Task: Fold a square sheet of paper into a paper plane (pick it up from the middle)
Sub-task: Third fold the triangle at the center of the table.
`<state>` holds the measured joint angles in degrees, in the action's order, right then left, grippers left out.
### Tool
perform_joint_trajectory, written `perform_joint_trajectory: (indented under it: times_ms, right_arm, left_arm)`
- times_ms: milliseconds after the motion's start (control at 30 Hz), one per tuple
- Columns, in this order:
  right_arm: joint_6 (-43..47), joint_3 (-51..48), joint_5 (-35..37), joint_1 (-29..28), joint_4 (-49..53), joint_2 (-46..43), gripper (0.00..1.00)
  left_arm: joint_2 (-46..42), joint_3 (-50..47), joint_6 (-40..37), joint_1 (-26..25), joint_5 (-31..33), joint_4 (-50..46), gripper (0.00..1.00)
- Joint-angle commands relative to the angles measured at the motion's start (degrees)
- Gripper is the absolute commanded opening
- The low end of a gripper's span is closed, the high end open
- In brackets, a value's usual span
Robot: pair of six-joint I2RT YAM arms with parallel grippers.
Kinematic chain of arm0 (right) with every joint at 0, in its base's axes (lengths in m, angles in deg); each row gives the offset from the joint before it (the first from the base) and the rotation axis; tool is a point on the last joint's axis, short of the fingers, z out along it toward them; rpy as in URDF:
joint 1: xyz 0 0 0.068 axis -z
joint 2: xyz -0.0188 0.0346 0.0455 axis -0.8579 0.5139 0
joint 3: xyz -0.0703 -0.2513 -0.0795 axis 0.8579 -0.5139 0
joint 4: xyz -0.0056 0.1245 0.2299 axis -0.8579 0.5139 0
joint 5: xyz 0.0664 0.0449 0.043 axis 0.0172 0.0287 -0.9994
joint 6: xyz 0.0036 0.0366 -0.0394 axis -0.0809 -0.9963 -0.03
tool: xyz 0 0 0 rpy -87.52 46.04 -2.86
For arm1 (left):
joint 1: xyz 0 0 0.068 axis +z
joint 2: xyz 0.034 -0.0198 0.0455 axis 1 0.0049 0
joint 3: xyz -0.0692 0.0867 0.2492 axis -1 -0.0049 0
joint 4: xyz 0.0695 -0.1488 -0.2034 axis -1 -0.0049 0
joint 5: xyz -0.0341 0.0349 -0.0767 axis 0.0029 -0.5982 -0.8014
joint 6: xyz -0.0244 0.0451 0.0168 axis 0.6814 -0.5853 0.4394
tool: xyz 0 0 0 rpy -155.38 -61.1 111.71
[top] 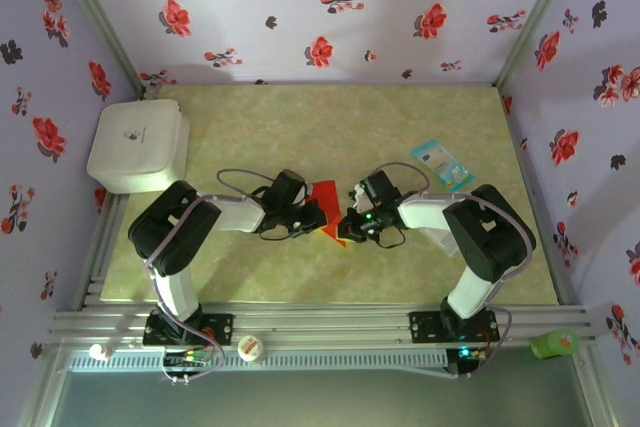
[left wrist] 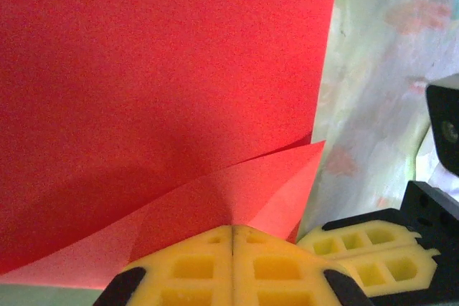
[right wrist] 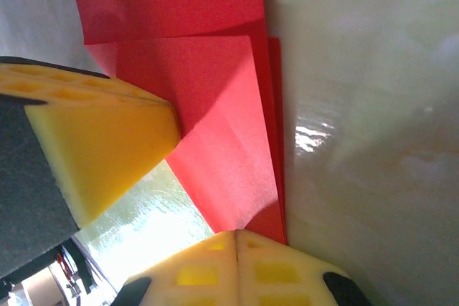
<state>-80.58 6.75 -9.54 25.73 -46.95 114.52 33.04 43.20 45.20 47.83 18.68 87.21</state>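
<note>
The square sheet of paper (top: 324,194) is bright red and lies partly folded on the table between both arms. In the left wrist view the red sheet (left wrist: 165,84) has a corner flap folded over, and my left gripper (left wrist: 233,232) is shut on that flap's edge. In the right wrist view the red paper (right wrist: 215,105) shows layered folds, and my right gripper (right wrist: 237,234) is shut on its lower tip. From above, the left gripper (top: 316,215) and right gripper (top: 350,220) face each other, nearly touching. The paper shows flaps, not a dart shape.
A light-blue-and-white packet (top: 441,163) lies behind the right arm. A white box (top: 138,146) sits at the back left corner. A white cap (top: 250,348) and a green object (top: 555,344) rest on the front rail. Flowered walls enclose the table (top: 300,117).
</note>
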Motion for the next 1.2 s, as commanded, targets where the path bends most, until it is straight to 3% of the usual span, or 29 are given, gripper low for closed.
perform_joint_trajectory:
  times_ms: [0, 233, 833, 1000, 1167]
  right_arm:
    - [0.80, -1.83, 5.05, 0.30, 5.75, 0.66, 0.03]
    - [1.30, -1.14, 4.96, 0.30, 6.44, 1.01, 0.02]
    - [0.36, -1.28, 3.70, 0.29, 5.09, 0.89, 0.02]
    - [-0.90, -0.58, 1.48, 0.25, 2.27, -0.87, 0.08]
    - [-1.45, -0.39, 1.88, 0.44, -1.56, -6.14, 0.18]
  left_arm:
    - [-1.31, -1.11, 0.93, 1.76, 8.26, -8.45, 0.07]
    - [-0.82, 2.70, -1.09, 3.30, 11.19, -17.71, 0.07]
    - [-6.06, -1.93, -7.86, 8.57, 11.58, -11.58, 0.14]
    - [-9.79, -2.55, -7.78, 8.45, 11.62, -10.35, 0.15]
    - [-12.90, -4.39, -8.87, 8.49, 12.54, -6.80, 0.28]
